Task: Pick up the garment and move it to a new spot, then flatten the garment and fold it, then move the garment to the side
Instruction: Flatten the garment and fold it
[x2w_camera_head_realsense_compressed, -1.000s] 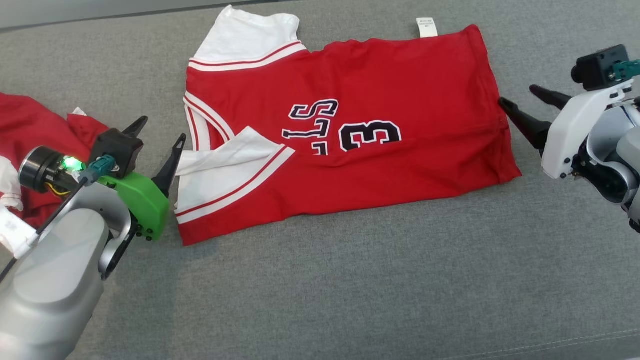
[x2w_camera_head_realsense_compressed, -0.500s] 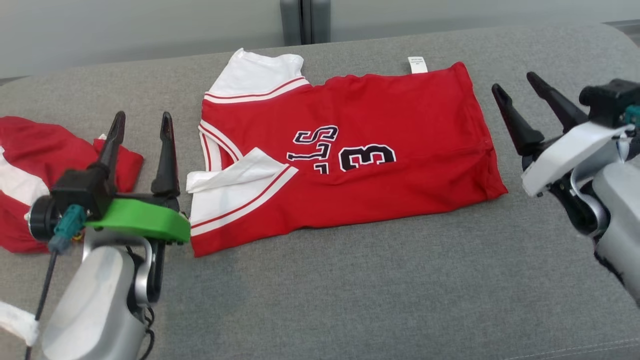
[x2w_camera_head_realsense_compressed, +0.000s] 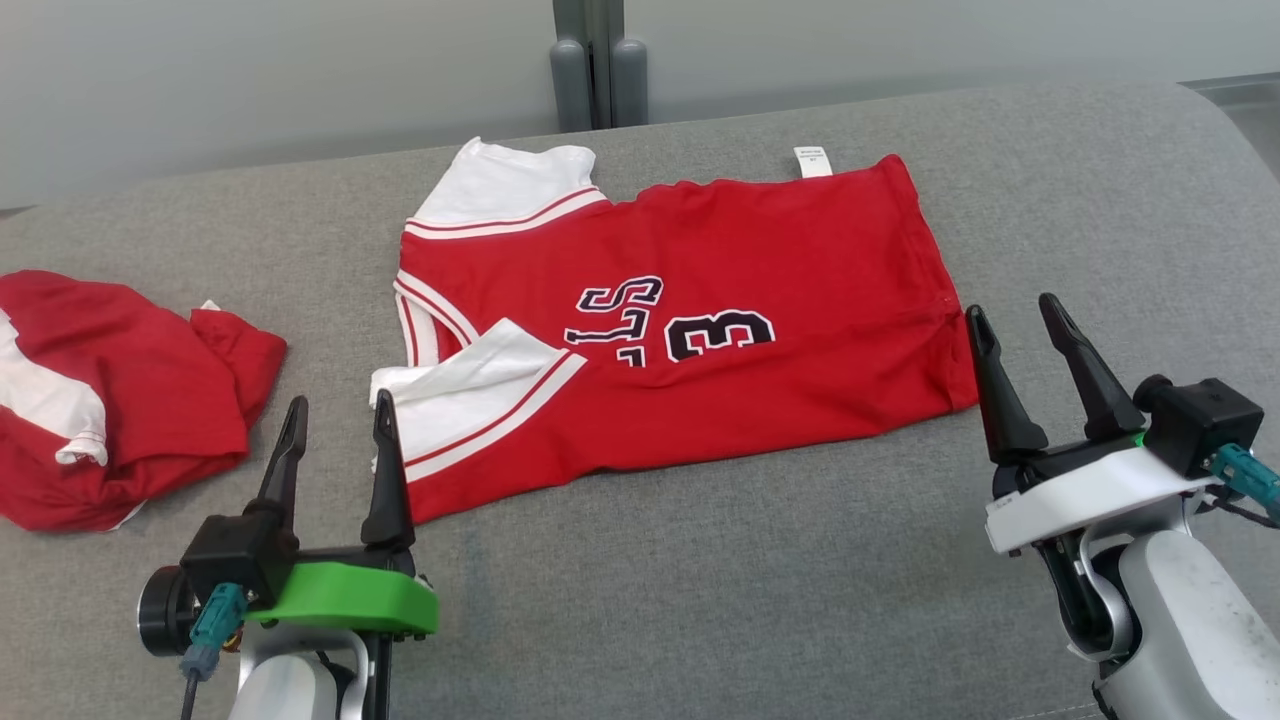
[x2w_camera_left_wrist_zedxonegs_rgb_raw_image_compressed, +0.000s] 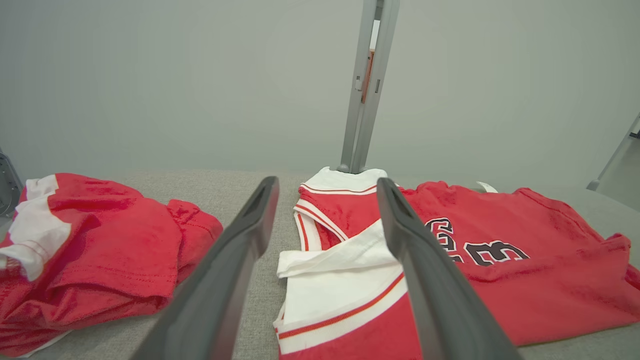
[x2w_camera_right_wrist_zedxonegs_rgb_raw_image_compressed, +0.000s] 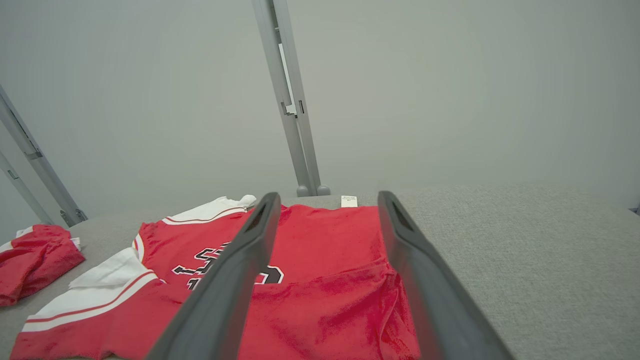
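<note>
The garment (x2w_camera_head_realsense_compressed: 680, 340), a red jersey w/ white trim, is seen lying mid-frame on the grey cushion (x2w_camera_head_realsense_compressed: 700, 580), spread flat and apparently folded over once, w/ a white sleeve (x2w_camera_head_realsense_compressed: 470, 385) tucked across its lower-left corner. Pick-up, re-placing and flattening are judged done and folding at least partly done; any further fold and the move to the side are judged left. The left gripper (x2w_camera_head_realsense_compressed: 340, 398) is held at lower left just off the sleeve edge, jaws apart, nothing gripped; the right gripper (x2w_camera_head_realsense_compressed: 1010, 304) is held at lower right beside the hem, jaws likewise apart and empty. "3" can be read on the chest; the letters beside it, approx. "S", "L", are cut by the fold. Print on the white tag (x2w_camera_head_realsense_compressed: 811, 161) at top is too small to read. A second red garment (x2w_camera_head_realsense_compressed: 120, 390) is left crumpled at far left
</note>
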